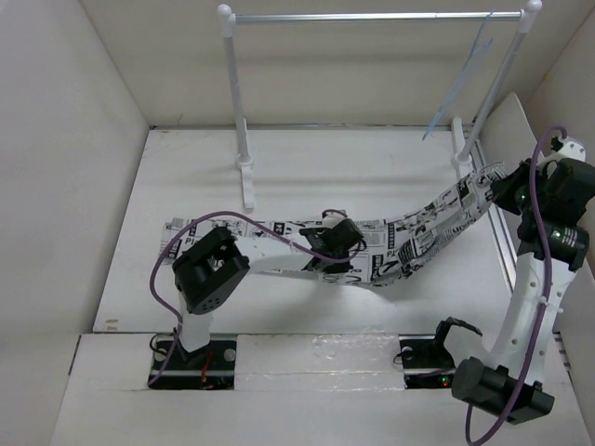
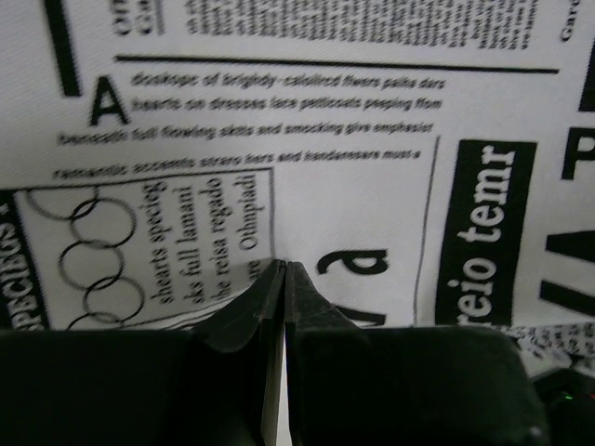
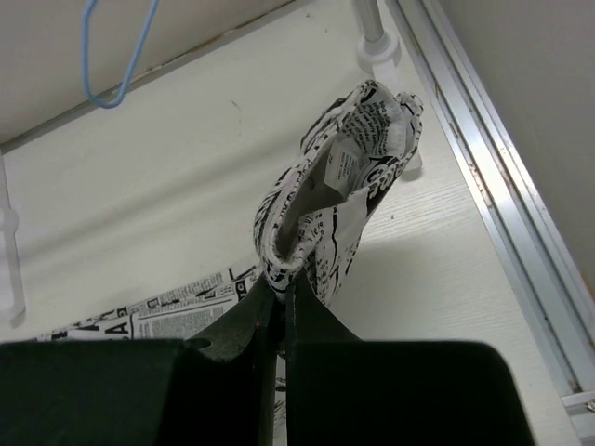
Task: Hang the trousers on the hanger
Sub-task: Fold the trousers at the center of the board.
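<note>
A: Where are the soft white trousers printed with black newspaper text (image 1: 390, 255)?

B: Stretched lengthwise across the white desk (image 1: 316, 167). The left end lies flat. The right end is lifted off the surface, close to the right-hand white post of the silver rail (image 1: 372, 17).

A: What holds that end up?

B: The right arm (image 1: 535, 279). The right jaws are clamped on a bunched fold of the cloth. In the right wrist view the fabric rises from between the tips in a crumpled loop.

A: And the left arm (image 1: 279, 258)?

B: It reaches out over the middle of the trousers. The left jaws are pressed together, their tips right at the printed cloth, which looks flat and smooth in the left wrist view. I cannot tell whether any fabric is caught between them.

A: Where is the thin pale blue wire hanger (image 1: 455, 88)?

B: It hangs from the rail near its right end, slanting down and to the left. It sits above and behind the raised end of the trousers and does not touch them.
</note>
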{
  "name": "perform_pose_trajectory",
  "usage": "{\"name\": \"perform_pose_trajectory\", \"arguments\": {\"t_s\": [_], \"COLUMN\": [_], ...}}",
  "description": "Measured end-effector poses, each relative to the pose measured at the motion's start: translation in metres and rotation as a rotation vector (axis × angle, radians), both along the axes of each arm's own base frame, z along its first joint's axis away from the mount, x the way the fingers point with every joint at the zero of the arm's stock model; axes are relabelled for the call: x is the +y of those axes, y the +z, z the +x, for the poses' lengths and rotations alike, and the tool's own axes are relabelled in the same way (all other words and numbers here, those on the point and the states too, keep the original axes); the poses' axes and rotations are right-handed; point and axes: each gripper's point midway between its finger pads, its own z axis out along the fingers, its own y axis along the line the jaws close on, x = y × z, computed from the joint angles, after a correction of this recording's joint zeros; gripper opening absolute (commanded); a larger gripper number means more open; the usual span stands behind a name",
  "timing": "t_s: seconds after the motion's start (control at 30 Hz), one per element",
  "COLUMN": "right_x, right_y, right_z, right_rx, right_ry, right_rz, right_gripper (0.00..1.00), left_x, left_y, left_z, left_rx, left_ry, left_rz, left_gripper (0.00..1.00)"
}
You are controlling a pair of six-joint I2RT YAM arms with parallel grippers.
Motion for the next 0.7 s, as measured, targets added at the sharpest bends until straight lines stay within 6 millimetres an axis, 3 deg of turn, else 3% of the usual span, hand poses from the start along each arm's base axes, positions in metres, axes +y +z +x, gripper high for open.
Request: {"name": "perform_pose_trajectory", "arguments": {"t_s": [0.27,0.37,0.43,0.53,0.63,0.7], "right_x": [0.033,0.051,0.064,0.092,0.131,0.159], "right_y": [0.093,0.108,0.111,0.109,0.104,0.102], "right_z": [-0.018,-0.02,-0.017,-0.01,0.0,0.005], "right_rx": [-0.157,-0.192,-0.203,-0.199,-0.189,-0.185], "right_ry": [0.079,0.146,0.195,0.284,0.392,0.451], "right_rz": [-0.126,-0.126,-0.117,-0.096,-0.078,-0.074], "right_gripper": [0.0,0.0,0.0,0.0,0.0,0.0], "left_x": [-0.089,-0.116,-0.122,-0.106,-0.043,0.012], "left_y": [-0.005,-0.003,-0.002,0.001,0.02,0.055], "left_z": [-0.012,-0.026,-0.032,-0.036,-0.015,0.024], "left_rx": [0.051,0.06,0.059,0.057,0.052,0.003], "left_ry": [-0.131,-0.184,-0.201,-0.2,-0.102,0.036], "left_rz": [-0.134,-0.153,-0.153,-0.137,-0.12,-0.156], "left_gripper": [0.0,0.0,0.0,0.0,0.0,0.0]}}
